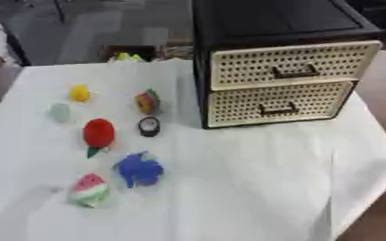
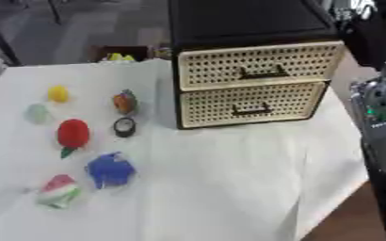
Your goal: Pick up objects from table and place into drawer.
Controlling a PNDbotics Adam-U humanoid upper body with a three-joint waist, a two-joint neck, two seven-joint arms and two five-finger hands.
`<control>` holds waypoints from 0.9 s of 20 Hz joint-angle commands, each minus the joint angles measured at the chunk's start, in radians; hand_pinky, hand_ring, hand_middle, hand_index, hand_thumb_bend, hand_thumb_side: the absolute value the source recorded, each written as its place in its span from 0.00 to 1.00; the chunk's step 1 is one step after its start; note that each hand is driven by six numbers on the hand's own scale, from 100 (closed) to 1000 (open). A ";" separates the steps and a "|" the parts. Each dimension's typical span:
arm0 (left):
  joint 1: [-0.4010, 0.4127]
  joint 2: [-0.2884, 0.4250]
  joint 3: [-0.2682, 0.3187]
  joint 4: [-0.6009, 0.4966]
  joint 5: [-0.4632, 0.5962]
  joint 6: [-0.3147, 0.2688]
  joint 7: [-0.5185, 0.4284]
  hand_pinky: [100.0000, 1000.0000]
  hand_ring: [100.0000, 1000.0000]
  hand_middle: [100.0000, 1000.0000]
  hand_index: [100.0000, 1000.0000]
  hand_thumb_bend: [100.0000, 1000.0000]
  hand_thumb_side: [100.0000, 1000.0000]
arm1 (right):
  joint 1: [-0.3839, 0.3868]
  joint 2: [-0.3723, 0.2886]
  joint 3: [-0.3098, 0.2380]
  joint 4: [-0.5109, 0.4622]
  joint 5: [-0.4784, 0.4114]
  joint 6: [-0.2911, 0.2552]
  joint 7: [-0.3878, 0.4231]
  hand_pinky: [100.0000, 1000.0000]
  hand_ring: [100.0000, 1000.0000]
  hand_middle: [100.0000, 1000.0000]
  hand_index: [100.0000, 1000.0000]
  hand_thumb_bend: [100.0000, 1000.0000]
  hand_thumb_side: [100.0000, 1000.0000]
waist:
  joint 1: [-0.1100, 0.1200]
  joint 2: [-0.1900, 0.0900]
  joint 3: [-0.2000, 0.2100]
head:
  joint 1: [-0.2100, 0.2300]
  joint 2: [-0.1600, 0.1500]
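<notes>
Well, from the left eye view the table (image 1: 254,188) lies under a white cloth, and a black cabinet (image 1: 270,19) stands at its far right part. Two cream perforated drawers face the front: the upper drawer (image 1: 293,63) and the lower drawer (image 1: 280,103), both pushed in, each with a dark handle. To the left of the cabinet the small things are spread out on the cloth. Farthest back is a yellow piece (image 1: 80,93), with a pale greenish round piece (image 1: 60,112) just nearer and to its left. A multicoloured rounded piece (image 1: 148,101) sits closest to the cabinet, and a small black-and-white round thing (image 1: 149,126) lies just in front of it. A red toy with a green tip (image 1: 98,134) rests in the middle of the group, then a blue lumpy toy (image 1: 140,170), and beside it at the near left a watermelon-slice toy (image 1: 90,190). No robot hand shows here.

Over in the right eye view the same layout appears, shifted a little leftward. At the right edge a dark robot arm (image 2: 383,122) with a silver joint and green lights stands upright beside the table, well apart from the toys. Its hand is out of sight, so I cannot tell how its fingers are set. The left hand appears in neither view.
</notes>
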 commanded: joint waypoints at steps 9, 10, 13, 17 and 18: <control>-0.002 0.022 0.001 -0.013 -0.002 -0.006 -0.004 0.52 0.61 0.60 0.74 0.00 0.82 | -0.074 -0.240 0.090 0.074 0.103 0.086 0.255 0.00 0.31 0.42 0.81 0.33 1.00 | -0.002 -0.024 -0.004 | -0.008 0.003; -0.001 0.023 0.001 -0.013 -0.001 -0.007 -0.004 0.52 0.61 0.60 0.74 0.00 0.82 | -0.082 -0.253 0.098 0.080 0.096 0.079 0.272 0.00 0.29 0.40 0.81 0.35 1.00 | -0.002 -0.025 -0.004 | -0.008 0.004; 0.000 0.024 -0.001 -0.013 0.000 -0.008 -0.005 0.52 0.61 0.60 0.74 0.00 0.82 | -0.109 -0.287 0.122 0.098 0.061 0.054 0.313 0.00 0.18 0.33 0.81 0.42 1.00 | -0.002 -0.029 -0.003 | -0.007 0.007; 0.000 0.027 -0.002 -0.013 0.003 -0.007 -0.005 0.52 0.61 0.60 0.74 0.00 0.82 | -0.144 -0.329 0.151 0.134 0.022 0.020 0.367 0.00 0.05 0.20 0.81 0.53 1.00 | -0.004 -0.032 -0.003 | -0.008 0.007; 0.000 0.028 -0.002 -0.013 0.003 -0.007 -0.005 0.52 0.61 0.60 0.74 0.00 0.82 | -0.152 -0.338 0.160 0.145 0.015 0.011 0.384 0.00 0.02 0.17 0.80 0.55 1.00 | -0.004 -0.033 -0.003 | -0.008 0.007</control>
